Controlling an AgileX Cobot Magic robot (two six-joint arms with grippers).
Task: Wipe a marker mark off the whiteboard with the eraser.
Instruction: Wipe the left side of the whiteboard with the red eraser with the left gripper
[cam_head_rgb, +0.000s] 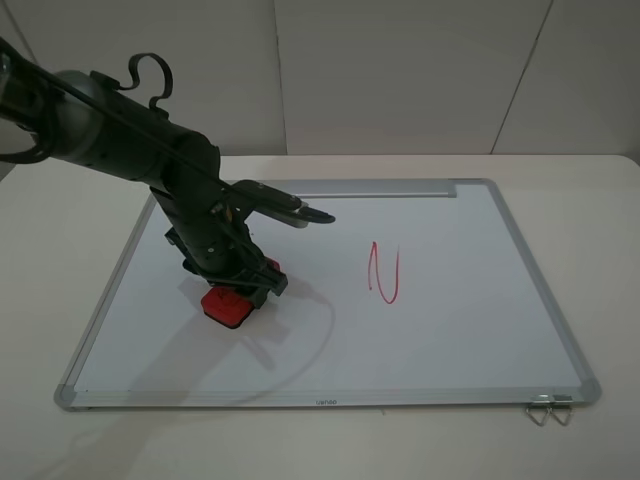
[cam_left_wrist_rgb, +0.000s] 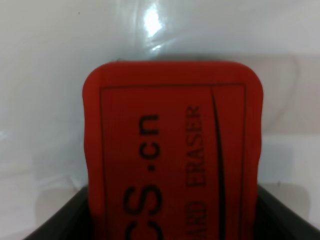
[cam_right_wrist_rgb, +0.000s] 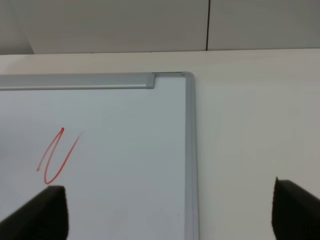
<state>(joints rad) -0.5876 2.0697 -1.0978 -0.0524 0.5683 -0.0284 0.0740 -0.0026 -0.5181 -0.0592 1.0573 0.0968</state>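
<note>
The whiteboard (cam_head_rgb: 450, 330) lies flat on the table. On its left part the red eraser (cam_head_rgb: 228, 306) rests face down against the white surface, and my left gripper (cam_head_rgb: 243, 283) is shut on it from above. The left wrist view is filled by the eraser (cam_left_wrist_rgb: 172, 150), its dark lettering facing up. The only red line is a narrow zigzag marker mark near the board's middle, to the right of the eraser. My right gripper (cam_right_wrist_rgb: 165, 215) is open high up, off the board's near right corner, and it is outside the exterior high view.
A metal tray strip (cam_head_rgb: 370, 188) runs along the board's far edge. Two binder clips (cam_head_rgb: 545, 412) hang at the near right corner. The white table (cam_head_rgb: 600, 200) surrounds the board, with a wall behind it.
</note>
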